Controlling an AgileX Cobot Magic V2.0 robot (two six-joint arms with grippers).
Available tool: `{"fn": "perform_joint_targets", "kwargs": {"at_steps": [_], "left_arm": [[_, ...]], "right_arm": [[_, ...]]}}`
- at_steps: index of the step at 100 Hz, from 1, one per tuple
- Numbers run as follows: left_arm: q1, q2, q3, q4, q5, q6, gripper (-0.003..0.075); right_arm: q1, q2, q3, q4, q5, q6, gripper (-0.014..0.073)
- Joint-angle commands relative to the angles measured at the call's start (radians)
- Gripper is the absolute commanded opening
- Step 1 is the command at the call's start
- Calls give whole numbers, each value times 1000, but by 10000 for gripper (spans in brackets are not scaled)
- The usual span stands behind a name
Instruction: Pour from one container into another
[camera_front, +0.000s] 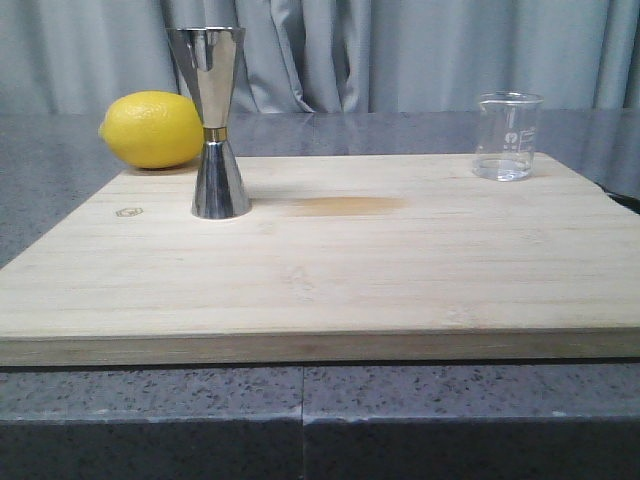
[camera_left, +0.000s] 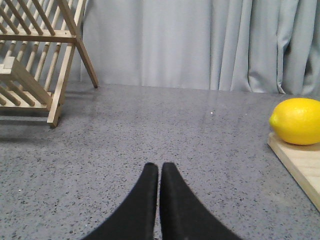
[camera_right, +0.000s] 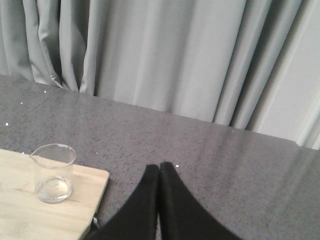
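With both the left gripper (camera_left: 159, 167) and the right gripper (camera_right: 159, 167) clenched on nothing, the small clear glass beaker (camera_front: 507, 136) at the frame's right could slip when grasped, and the tall steel hourglass jigger (camera_front: 215, 120) at upper left, standing on 1 narrow foot, may topple.

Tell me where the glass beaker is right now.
In the front view the glass beaker stands upright at the far right corner of the wooden board, well apart from the steel jigger and lemon on the left.

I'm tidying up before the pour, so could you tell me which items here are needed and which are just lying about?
Needed:
beaker
jigger

Lying about:
lemon
board (both vessels stand on it)
rack
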Motion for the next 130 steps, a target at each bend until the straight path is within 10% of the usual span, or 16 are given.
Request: {"fn": "perform_joint_targets", "kwargs": {"at_steps": [1, 130], "left_arm": [[0, -21, 28, -10, -73, 0, -19], [0, -21, 28, -10, -73, 0, -19]], "right_arm": [[-5, -21, -24, 277, -47, -295, -57], [-111, -493, 463, 451, -97, -267, -57]]}}
